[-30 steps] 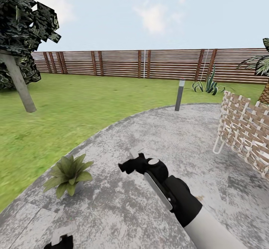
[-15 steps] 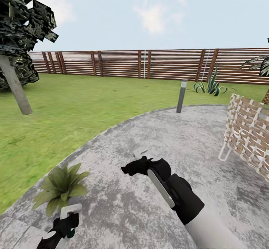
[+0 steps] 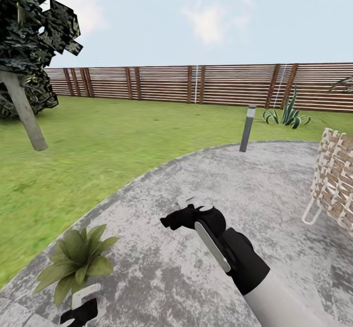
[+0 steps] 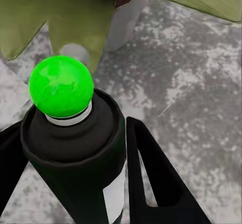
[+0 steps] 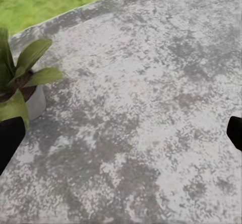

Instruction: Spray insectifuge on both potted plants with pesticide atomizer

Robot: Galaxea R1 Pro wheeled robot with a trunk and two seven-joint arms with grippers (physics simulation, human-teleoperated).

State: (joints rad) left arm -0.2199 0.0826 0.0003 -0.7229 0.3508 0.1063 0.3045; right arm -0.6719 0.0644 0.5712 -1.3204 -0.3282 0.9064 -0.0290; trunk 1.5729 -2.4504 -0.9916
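No readable text for you here.
The white label patch on the dark green-black spray bottle [image 4: 75, 158] with the bright green tip looks blank to you.

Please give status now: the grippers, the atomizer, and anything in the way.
Left gripper shut on atomizer, nozzle toward potted plant. Right gripper open, holding nothing, over paving. Nothing between atomizer and plant.

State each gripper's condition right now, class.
Left gripper: closed on the pesticide atomizer.
Right gripper: open, holding nothing.
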